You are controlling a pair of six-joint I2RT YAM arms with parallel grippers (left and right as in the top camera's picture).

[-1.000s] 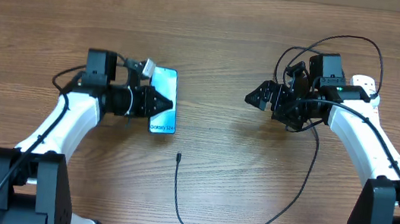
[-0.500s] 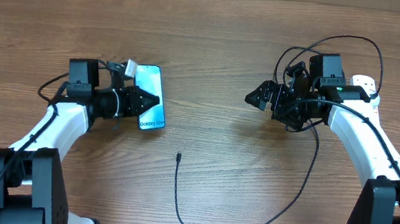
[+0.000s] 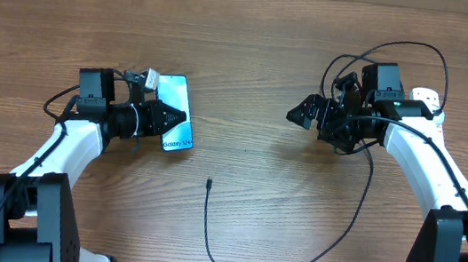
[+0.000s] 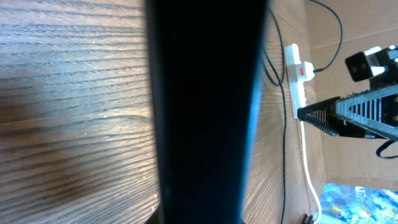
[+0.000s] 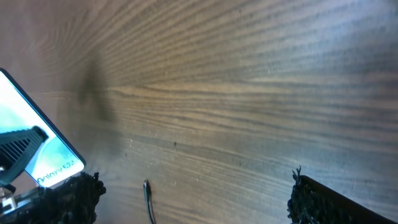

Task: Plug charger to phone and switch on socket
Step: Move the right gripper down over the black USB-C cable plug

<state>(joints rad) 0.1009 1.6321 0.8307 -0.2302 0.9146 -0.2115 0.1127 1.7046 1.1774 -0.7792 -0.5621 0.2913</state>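
- Phone (image 3: 177, 95) is held up at 9 o'clock above the table (image 3: 256, 26), screen lit; the left gripper (image 3: 173, 120) is clamped on it.
- Charger (image 3: 207, 222) tip lies loose at 5 o'clock from the phone, apart from it.
- Right gripper (image 3: 301, 114) hangs at 2 o'clock, fingers wide apart and empty.
- Socket (image 4: 298, 71) lies at 2 o'clock, behind the right arm.
- Step in hand, I judge: steadying the phone; nothing is plugged in yet.
- Next, the right gripper must reach the tip, pinch it close to the connector, and line it up with the phone's 6 o'clock end.
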